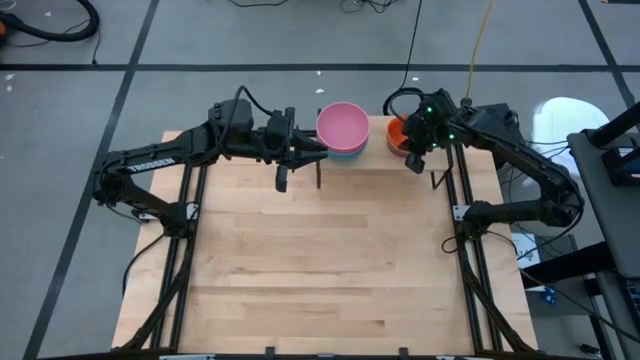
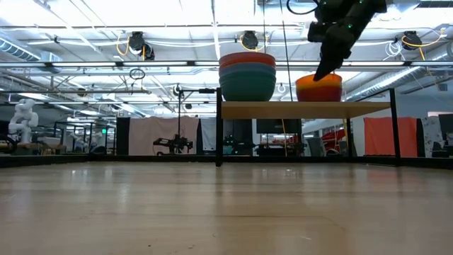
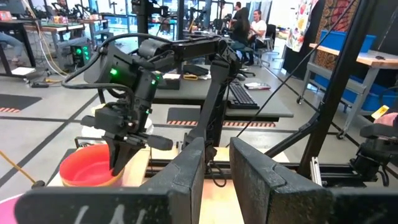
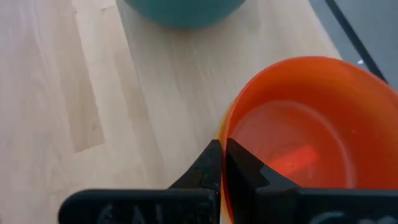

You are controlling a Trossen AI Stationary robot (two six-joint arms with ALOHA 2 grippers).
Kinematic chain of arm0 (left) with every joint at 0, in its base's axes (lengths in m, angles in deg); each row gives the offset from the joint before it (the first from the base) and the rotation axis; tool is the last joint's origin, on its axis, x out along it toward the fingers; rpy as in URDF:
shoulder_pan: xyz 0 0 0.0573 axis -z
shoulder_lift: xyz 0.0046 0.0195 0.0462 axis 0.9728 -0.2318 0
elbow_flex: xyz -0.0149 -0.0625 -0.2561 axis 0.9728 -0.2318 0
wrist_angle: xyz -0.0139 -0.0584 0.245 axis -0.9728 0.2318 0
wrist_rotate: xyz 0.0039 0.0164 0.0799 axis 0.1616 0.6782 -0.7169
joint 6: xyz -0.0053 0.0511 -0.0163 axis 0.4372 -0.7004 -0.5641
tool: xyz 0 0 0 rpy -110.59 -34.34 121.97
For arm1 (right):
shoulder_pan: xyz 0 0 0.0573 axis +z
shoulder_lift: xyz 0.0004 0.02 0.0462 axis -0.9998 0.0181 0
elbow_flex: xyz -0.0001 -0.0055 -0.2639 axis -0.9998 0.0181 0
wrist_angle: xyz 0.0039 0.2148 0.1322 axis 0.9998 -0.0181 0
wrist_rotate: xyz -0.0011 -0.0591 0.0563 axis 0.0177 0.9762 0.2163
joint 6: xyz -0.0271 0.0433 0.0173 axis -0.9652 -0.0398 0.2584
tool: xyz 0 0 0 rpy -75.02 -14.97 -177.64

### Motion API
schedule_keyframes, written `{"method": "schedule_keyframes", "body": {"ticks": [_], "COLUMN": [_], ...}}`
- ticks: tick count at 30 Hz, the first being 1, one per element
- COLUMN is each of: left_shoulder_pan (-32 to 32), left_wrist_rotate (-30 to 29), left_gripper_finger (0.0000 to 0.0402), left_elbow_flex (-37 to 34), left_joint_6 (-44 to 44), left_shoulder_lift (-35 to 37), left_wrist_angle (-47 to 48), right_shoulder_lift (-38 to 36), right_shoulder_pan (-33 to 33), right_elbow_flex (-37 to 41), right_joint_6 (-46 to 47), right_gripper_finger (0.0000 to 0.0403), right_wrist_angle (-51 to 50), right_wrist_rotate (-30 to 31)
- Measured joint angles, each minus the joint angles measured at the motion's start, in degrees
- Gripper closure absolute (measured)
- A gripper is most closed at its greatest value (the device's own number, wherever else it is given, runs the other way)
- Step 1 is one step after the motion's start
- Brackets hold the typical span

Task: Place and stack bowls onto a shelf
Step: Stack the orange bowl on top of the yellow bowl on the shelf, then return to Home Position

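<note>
Item: my right gripper [image 4: 222, 163], fingers pinching the orange bowl's [image 4: 311, 124] rim, on the shelf [image 2: 304, 109]. My left gripper [image 3: 214, 171], fingers released, beside the pink-topped stack [image 1: 342, 130].

Two bowl stacks [image 2: 247, 75] on shelf [image 2: 304, 109]

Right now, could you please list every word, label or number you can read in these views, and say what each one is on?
No text reads with certainty.
White lettering on the dark left arm: too small to read.
White marks behind the left gripper, open: cut off, unreadable.
White marks behind the right gripper, shut on the round orange plastic bowl: cut off, unreadable.
</note>
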Motion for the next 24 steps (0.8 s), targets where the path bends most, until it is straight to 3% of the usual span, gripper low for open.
{"method": "schedule_keyframes", "body": {"ticks": [5, 11, 24], "left_shoulder_pan": [0.00, 0.00, -0.04], "left_wrist_rotate": [0.00, -0.25, -8.96], "left_gripper_finger": [0.0321, 0.0321, 0.0321], "left_elbow_flex": [0.00, 0.00, 0.02], "left_joint_6": [0.12, 0.08, -1.67], "left_shoulder_lift": [0.00, 0.00, 0.16], "left_wrist_angle": [-0.02, 0.02, 3.03], "right_shoulder_lift": [-0.21, -0.37, -9.37], "right_shoulder_pan": [0.00, 0.15, 0.17], "right_elbow_flex": [0.13, 0.15, 0.20], "right_joint_6": [-0.03, -2.20, -6.46], "right_gripper_finger": [0.0394, 0.0354, 0.0262], "right_wrist_angle": [2.37, 2.77, 5.95], "right_wrist_rotate": [0.23, 0.33, 0.35]}}
